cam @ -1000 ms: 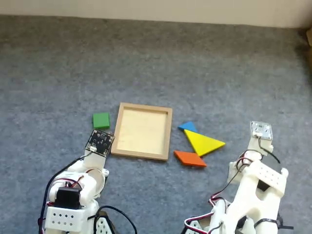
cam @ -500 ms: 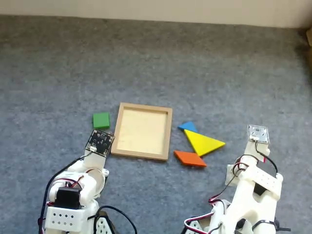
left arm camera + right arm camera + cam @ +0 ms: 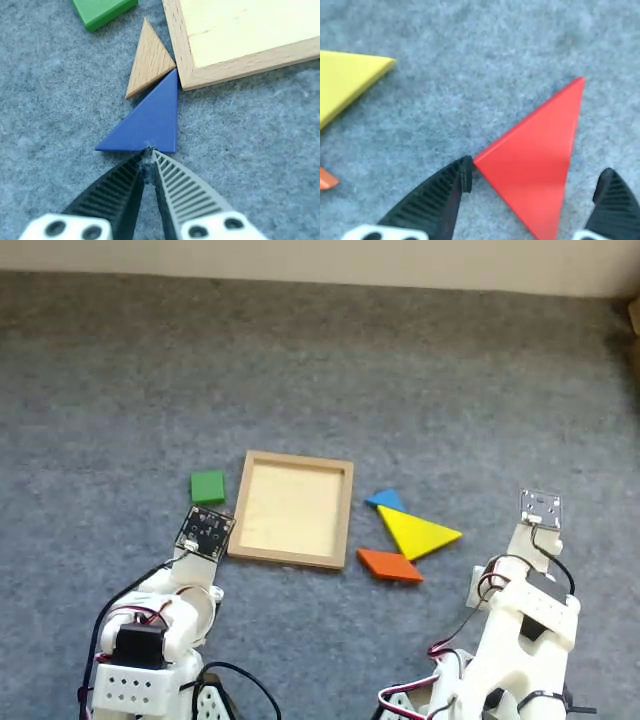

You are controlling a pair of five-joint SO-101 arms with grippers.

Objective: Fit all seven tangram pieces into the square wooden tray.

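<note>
The square wooden tray lies empty mid-table, its corner in the left wrist view. My left gripper is shut, its tips against the bottom edge of a dark blue triangle. A wood-coloured triangle touches that triangle's tip, beside the tray. A green square lies left of the tray. My right gripper is open, straddling a red triangle low over the carpet. Right of the tray lie a yellow triangle, a light blue triangle and an orange parallelogram.
Grey carpet covers the whole table. The left arm's wrist hangs over the tray's near left corner, and the right arm's wrist is off to the right of the yellow triangle. A pale wall strip runs along the far edge.
The right arm's wrist dipped toward its base, then shifted slightly right and back. The left arm and all pieces in the high view stayed put.
</note>
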